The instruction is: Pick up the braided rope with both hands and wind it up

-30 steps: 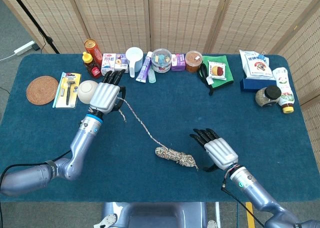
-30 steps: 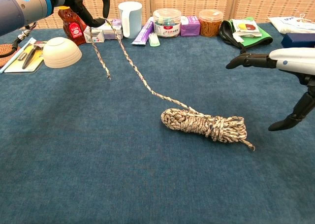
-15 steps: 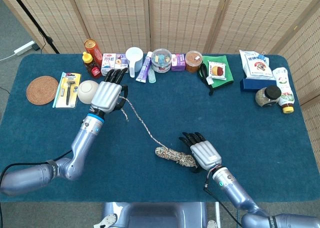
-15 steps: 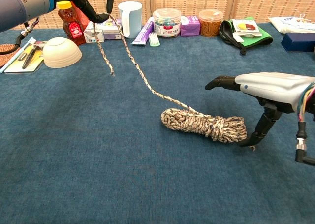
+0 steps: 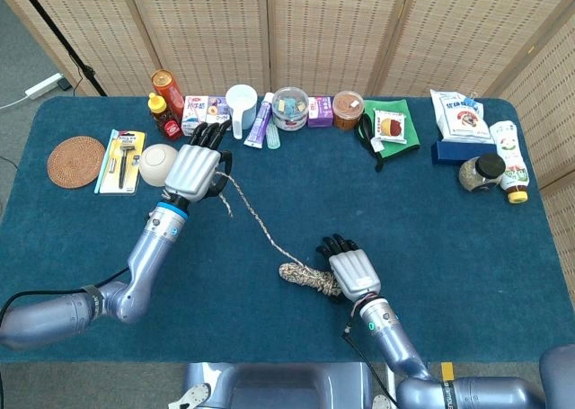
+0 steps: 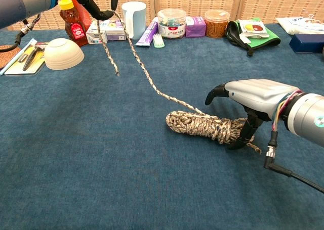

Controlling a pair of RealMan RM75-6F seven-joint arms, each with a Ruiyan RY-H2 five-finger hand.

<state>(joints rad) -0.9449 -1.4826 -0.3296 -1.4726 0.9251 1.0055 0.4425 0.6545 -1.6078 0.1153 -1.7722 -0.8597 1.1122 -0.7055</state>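
Blue table: one rope, coiled. Left hand lifts its free end, pinched. Right hand over coil, fingers spread, thumb touching.

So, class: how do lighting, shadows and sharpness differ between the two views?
Head view: even light, sharp, faint shadow beside the beige-and-brown braided rope. Chest view: soft shadow under the silver right hand; the black-fingered left hand is cut off at the top edge.

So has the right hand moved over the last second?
Yes. The right hand has come left along the table, toward the rope bundle, and now sits over its right end.
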